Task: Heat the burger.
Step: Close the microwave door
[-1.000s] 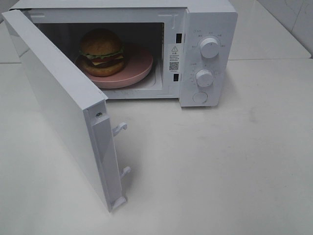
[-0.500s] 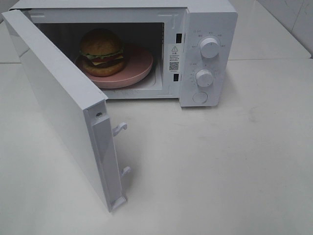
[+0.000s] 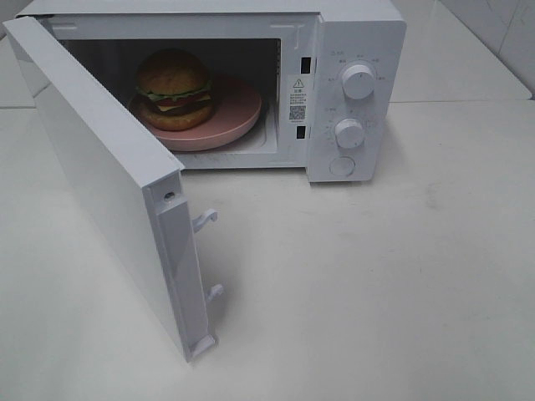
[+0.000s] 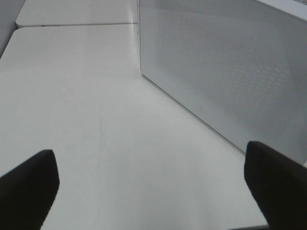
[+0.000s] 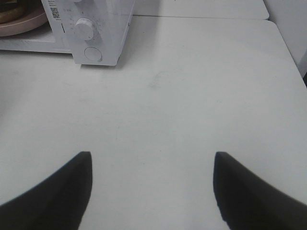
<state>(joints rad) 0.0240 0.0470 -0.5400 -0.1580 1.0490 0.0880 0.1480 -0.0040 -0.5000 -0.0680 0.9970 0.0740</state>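
White tabletop fills the lower and right parts of the exterior high view, and I see a white microwave oven standing at the upper centre of the frame. Its door is swung wide open toward the lower left. Two latch hooks project from the door's free edge. Inside the cavity, left of the frame's centre line and near the top, the burger sits upright on a round pink plate, toward the plate's left side. Its bun, lettuce frill, cheese and patty are all visible. Right of the cavity, the control panel carries an upper knob, a lower knob and a round button below them. A warning sticker is fixed to the strip between cavity and panel.

Left wrist view: the left gripper is over the tabletop with its two dark fingers spread wide, and only table surface shows between them. The door's finely perforated outer face stands just ahead, to one side.

Right wrist view: the right gripper also has its fingers apart and grasps nothing, again with only tabletop between them. Well ahead of it I make out the control panel's lower knob, the round button and a sliver of the pink plate. Both grippers are well apart from the burger.
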